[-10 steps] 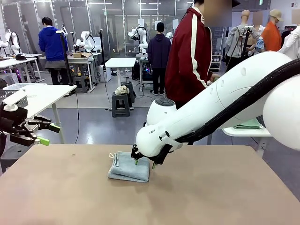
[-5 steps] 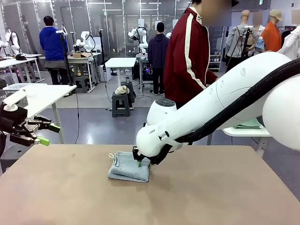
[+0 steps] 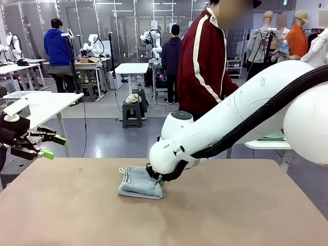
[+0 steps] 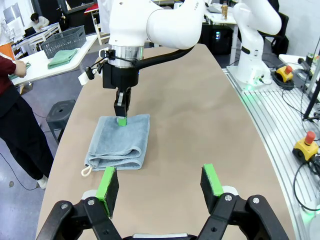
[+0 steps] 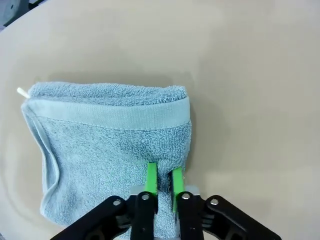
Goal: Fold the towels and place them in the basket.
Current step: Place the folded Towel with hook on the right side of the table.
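Terrycloth in pale blue, the folded towel point(image 3: 140, 183) lies flat on the brown table point(image 3: 230, 215), left of its middle and toward the far edge, where a person in a red jacket point(image 3: 205, 61) stands.

The right gripper point(image 3: 157, 180) has its tips down on the towel's right-hand border. From the front the arm's white bulk covers most of the fingers. The right wrist view gives the grip close up. There the gripper point(image 5: 164, 180) has its two green pads point(image 5: 151, 177) drawn nearly together, pinching a ridge of the towel point(image 5: 110, 145) near one side edge. A woven band runs across the cloth beyond them, and a white loop point(image 5: 22, 92) sticks out at a far corner.

The left gripper point(image 3: 51, 147) hangs off the table's left side with its jaws spread and nothing between them. Its own camera looks across the table, with the gripper point(image 4: 160, 181) spread wide in the foreground. Beyond it lie the towel point(image 4: 120, 142) and the right gripper point(image 4: 121, 119) standing upright on the cloth. On a white side table past the person stands what seems to be the dark mesh basket point(image 4: 62, 41), with a green cloth point(image 4: 62, 57) just beside it.
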Controlling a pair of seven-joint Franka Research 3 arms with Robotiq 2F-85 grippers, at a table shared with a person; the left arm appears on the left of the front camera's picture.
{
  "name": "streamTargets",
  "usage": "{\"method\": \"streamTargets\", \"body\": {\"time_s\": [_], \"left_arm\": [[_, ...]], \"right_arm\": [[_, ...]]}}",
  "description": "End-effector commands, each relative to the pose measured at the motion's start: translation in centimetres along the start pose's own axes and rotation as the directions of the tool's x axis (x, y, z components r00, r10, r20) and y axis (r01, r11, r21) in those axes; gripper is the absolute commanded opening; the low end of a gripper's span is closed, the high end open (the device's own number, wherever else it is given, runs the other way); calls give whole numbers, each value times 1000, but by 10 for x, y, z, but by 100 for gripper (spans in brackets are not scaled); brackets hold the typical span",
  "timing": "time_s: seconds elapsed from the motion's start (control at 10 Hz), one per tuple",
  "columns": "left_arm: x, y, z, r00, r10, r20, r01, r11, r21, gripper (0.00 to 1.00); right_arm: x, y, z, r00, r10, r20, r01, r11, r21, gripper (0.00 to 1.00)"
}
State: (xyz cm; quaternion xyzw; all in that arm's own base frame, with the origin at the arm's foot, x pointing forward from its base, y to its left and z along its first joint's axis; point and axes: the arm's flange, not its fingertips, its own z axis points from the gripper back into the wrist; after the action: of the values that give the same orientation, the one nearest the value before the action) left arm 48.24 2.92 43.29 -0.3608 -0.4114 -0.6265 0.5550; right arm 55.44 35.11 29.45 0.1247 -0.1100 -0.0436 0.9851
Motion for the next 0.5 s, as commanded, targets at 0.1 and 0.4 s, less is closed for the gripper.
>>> {"method": "streamTargets", "body": {"time_s": [0.1,0.4], "left_arm": [[2,-3,0,1000,-3,5,3,1000,3,84],[2,-3,0,1000,-3,5,3,1000,3,84]], "right_arm": [[-7,-2,-1,1000,10,15,-10,1000,6,0],[-4,-17,15,1000,9,24,-8,1000,-16,0]]}}
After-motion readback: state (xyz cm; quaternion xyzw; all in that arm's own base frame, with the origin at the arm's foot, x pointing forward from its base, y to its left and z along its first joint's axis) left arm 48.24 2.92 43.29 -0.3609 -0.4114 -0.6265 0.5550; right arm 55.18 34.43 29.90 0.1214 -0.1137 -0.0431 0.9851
